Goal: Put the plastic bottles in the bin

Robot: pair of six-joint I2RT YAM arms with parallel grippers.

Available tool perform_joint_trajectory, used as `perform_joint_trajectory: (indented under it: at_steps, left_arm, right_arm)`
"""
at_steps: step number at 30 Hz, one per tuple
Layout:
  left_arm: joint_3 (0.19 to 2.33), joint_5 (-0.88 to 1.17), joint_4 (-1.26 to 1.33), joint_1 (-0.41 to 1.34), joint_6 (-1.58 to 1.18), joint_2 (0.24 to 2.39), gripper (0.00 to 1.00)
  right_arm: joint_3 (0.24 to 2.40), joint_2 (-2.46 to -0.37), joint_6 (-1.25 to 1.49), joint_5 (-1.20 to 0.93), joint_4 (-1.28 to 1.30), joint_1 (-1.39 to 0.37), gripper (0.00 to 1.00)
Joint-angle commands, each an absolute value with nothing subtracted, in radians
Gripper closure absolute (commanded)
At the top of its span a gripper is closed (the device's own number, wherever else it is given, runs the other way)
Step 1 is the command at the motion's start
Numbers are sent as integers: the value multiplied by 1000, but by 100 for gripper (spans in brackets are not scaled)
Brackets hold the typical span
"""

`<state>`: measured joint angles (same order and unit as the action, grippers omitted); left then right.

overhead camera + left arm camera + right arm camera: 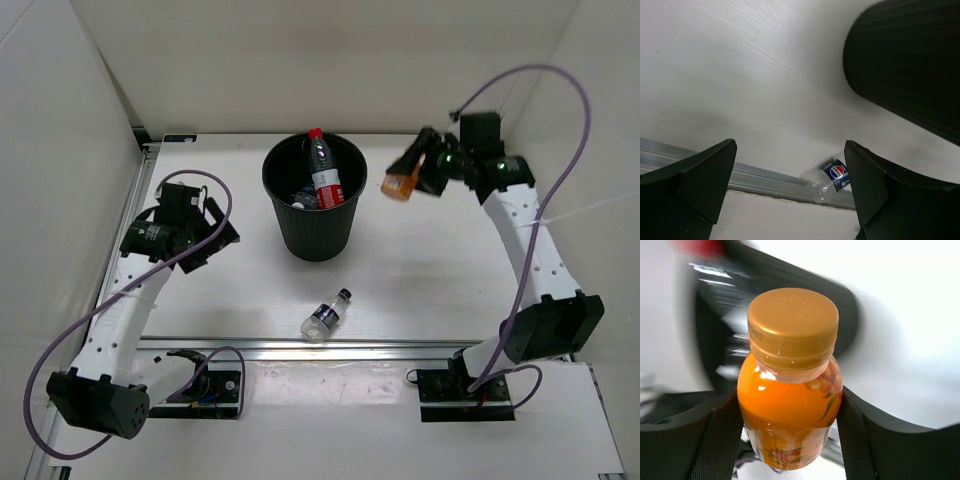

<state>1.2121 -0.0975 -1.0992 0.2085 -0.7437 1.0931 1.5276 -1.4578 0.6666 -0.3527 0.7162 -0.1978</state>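
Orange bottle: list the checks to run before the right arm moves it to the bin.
1. Grip: the right tool is shut on the body of the orange bottle, cap free: ok.
2. Bottle above the bin: not ok, it hangs to the right of the rim.
3. Room in the opening: ok, though the red-capped bottle pokes above the rim.
4. Path clear of the left tool: ok, open, left of the bin.
5. Path clear of the dark-labelled bottle: ok, it lies in front of the bin.

walls [320, 60]: white panels | table [430, 270]: white | near edge: aluminium rail [300, 350]
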Motion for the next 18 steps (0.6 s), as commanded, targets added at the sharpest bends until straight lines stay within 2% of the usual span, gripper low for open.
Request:
perform_joint_trajectory:
  at_steps: [1,3,4,6,7,10,14,15,18]
  left_arm:
    - [1131,92,-937,219,-744,1080,0]
    - [1120,92,-914,254,-753,1115,0]
    - [1106,101,-901,265,-753,1124,0]
    - [1097,110,-887,296,-753,1155,0]
    - [1097,110,-887,307,-753,1167,0]
    - [1118,110,-887,344,-744,1199,0]
    - [1129,100,-865,393,-744,1209,0]
    - [1129,118,-855,405,-735,1218,0]
    - [1129,144,-824,480,-697,1249,0]
  right_arm:
    - [1858,-1531,634,-357,739,-271,55]
    - [2033,-1665,592,-357,800,-328,52]
    - [2206,-1714,568,-336,830,-394,47]
    - [2334,-1845,532,-331,900,-443,39]
    - [2365,-1871,532,-331,913,-472,25]
    - [2288,-1888,523,-373,907,-495,0]
    - [2206,-1812,440,-309,946,-506,0]
    - [2175,-1790,427,-243,946,-493,0]
    - [2143,-1724,429,-222,959,-427,0]
